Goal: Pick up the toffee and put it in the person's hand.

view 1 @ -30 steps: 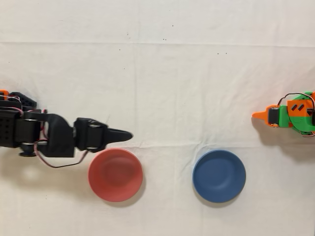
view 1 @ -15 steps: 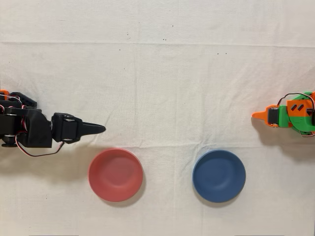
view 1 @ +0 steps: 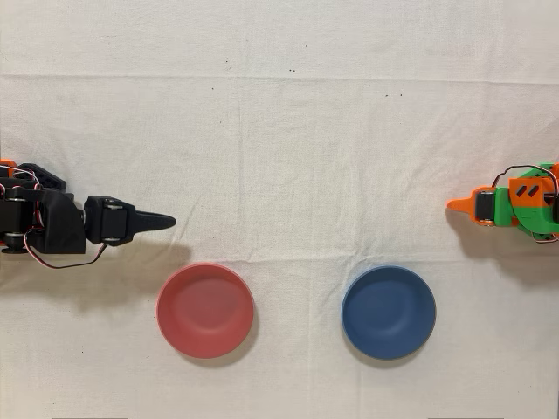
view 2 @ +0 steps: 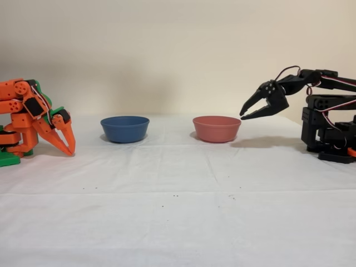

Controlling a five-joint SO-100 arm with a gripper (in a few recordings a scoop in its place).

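The toffee is out of view in both views, and so is the person's hand. My black gripper (view 1: 168, 223) points right from the left edge of the overhead view, up and left of the red bowl (view 1: 205, 310). In the fixed view the gripper (view 2: 242, 115) hangs above the table just right of the red bowl (view 2: 216, 128). Its fingertips meet, and nothing shows between them. The folded black arm stands behind it at the right edge.
A blue bowl (view 1: 389, 312) sits to the right of the red one in the overhead view and looks empty; in the fixed view the blue bowl (view 2: 124, 128) is on the left. The idle orange arm (view 1: 511, 207) rests at the far side. White cloth covers the table.
My arm has pulled back to the left in the overhead view, from the red bowl's upper rim to a spot up and left of the bowl. The bowls have not moved.
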